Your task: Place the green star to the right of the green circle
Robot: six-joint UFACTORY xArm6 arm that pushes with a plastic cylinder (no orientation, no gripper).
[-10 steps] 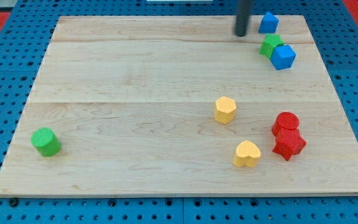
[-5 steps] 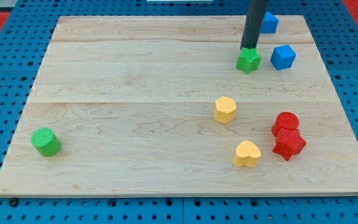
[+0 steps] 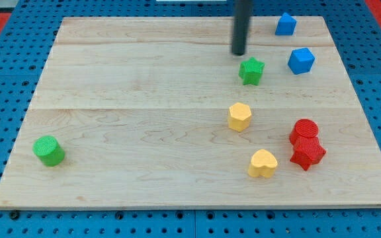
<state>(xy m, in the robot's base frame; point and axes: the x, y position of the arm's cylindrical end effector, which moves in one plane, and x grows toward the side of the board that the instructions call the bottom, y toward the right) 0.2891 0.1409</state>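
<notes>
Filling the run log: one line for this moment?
tip: up-left of green star, apart | green circle: board's lower left | star far right of circle, not beside it

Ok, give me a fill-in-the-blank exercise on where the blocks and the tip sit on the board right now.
1. My tip sits just up and to the view's ____ of the green star.
2. The green circle lies near the board's bottom-____ corner.
3. The yellow hexagon lies directly ____ the green star in the view.
4. The red star touches the red ____.

Missing words: left; left; below; circle
</notes>
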